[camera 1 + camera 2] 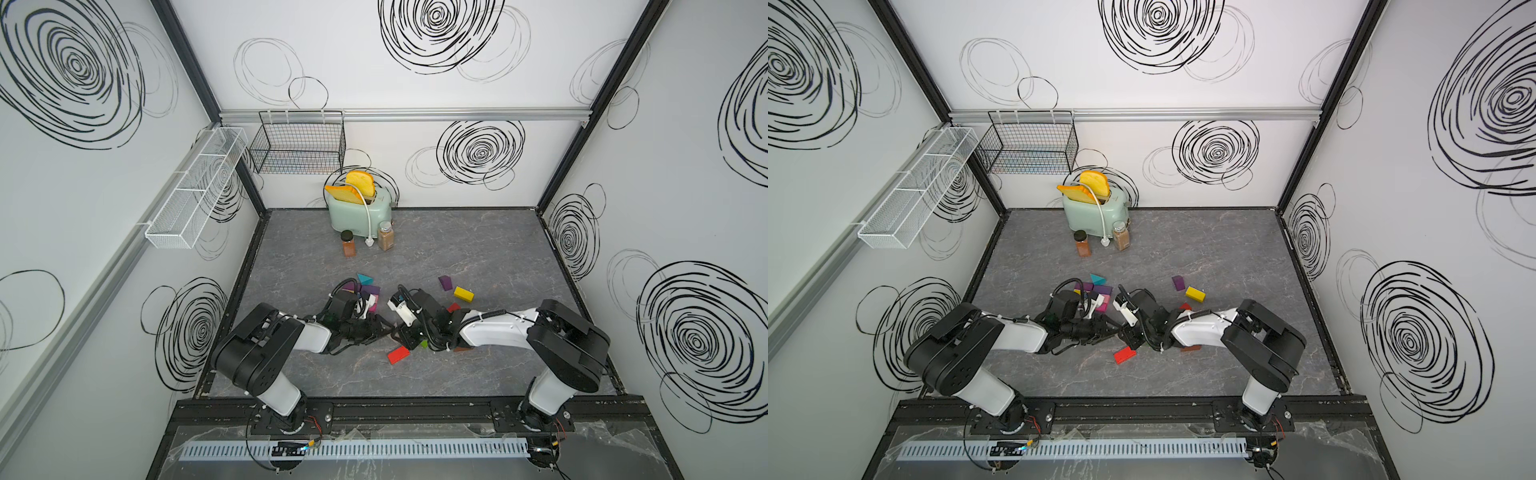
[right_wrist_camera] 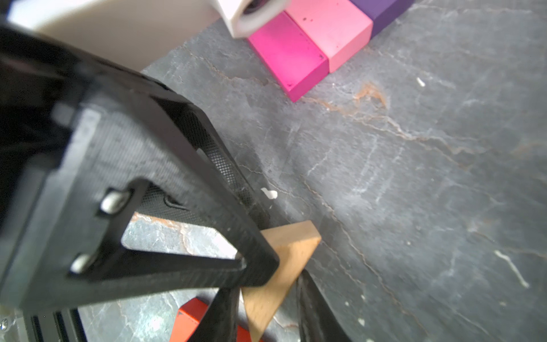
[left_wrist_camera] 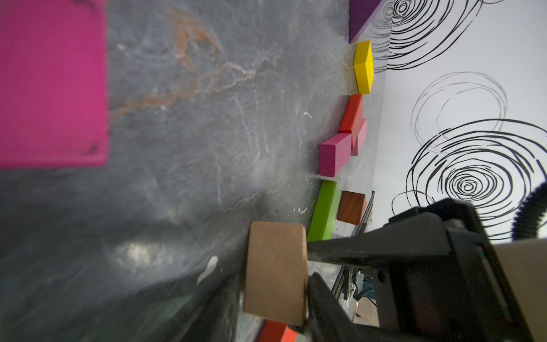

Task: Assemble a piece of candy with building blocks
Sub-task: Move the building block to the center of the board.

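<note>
tan triangle [image 2: 284, 254] at lower centre of the right wrist view, clamped by the right gripper [image 2: 266, 284]; left gripper [image 2: 266, 242], jaws narrow, touched its upper edge, hold unclear; pink bricks [image 2: 331, 26] lay at upper centre.

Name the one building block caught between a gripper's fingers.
The unpainted tan wooden triangle: it sits between the right gripper's fingers, while the painted blocks lie loose on the table.

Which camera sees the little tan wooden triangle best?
The right wrist view: the tan wooden triangle shows its three-cornered face. The left wrist view shows only a flat side. In both top views, the robot arms hide it.
</note>
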You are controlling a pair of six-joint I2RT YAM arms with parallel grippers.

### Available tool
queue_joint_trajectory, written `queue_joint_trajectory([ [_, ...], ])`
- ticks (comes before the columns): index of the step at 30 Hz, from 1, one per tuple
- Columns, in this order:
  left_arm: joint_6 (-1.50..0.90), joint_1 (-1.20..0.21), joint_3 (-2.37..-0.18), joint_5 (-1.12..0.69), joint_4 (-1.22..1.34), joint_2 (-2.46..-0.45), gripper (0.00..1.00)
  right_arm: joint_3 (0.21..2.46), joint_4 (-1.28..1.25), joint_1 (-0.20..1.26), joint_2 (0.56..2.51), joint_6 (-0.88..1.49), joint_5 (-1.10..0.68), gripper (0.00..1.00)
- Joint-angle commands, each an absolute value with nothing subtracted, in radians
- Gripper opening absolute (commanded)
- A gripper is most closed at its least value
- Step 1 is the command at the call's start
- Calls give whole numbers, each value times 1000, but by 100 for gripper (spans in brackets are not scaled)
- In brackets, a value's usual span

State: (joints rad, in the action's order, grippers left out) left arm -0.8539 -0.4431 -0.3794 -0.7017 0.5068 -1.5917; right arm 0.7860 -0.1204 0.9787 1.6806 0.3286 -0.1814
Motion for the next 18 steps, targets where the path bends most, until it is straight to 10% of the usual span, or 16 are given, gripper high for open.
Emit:
queue_joint_trajectory([
  [1,-838,-434,-335,-632,351,-1602,44,820,-150,988,1702,321,-174,35],
  [18,-762,-353,-392,-579,42,-1302,65,861,-36,1018,1675,310,-155,41],
])
